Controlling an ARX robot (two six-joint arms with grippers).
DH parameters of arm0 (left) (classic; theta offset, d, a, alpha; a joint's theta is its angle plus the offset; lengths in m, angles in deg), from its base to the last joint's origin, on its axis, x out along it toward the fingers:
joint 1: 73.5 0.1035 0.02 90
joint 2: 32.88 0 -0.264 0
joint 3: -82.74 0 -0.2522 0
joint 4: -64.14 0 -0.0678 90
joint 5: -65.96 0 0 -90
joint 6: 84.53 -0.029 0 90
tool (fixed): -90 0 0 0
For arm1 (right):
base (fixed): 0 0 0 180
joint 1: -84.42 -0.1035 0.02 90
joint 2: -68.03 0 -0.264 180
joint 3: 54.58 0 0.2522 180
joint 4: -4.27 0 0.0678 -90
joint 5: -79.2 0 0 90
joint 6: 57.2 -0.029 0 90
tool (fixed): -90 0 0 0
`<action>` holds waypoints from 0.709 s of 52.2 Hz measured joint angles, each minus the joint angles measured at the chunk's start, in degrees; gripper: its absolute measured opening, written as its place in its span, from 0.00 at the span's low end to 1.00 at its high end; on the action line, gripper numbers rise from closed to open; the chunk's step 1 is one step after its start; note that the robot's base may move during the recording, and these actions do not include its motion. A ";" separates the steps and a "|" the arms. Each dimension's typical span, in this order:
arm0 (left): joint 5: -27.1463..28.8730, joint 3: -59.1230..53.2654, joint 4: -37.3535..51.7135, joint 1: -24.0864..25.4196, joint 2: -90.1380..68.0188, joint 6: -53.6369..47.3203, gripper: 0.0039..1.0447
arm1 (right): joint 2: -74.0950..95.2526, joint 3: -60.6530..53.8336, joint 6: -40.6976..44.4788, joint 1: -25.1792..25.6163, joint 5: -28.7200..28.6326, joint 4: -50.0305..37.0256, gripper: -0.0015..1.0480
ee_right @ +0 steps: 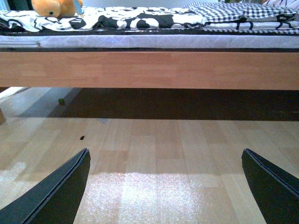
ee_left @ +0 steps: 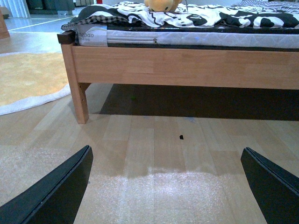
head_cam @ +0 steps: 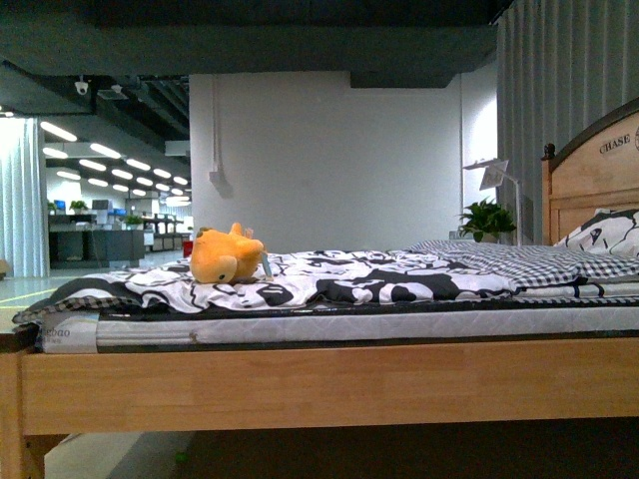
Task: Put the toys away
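Toy [head_cam: 225, 257] lies on bed [head_cam: 300, 384] (left end effector [ee_left: 166, 148], right end effector [ee_right: 165, 150]: both wide).

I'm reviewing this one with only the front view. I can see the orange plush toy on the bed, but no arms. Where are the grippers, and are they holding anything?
Observer: Both hang low in front of the bed. The left gripper is open wide over the wood floor and holds nothing.
Operator: And the right one?
Observer: The right gripper is also open and empty. The plush toy is far from it, up on the bedding.
Operator: Is anything on the floor that I can't see?
Observer: A yellow rug with a pale edge lies beside the bed's corner leg.
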 joint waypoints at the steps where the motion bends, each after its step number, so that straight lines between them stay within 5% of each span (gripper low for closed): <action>1: 0.00 0.00 0.00 0.00 0.00 0.00 0.94 | 0.00 0.00 0.00 0.00 0.00 0.00 0.94; 37: 0.00 0.00 0.00 0.00 0.00 0.00 0.94 | 0.00 0.00 0.00 0.00 0.00 0.00 0.94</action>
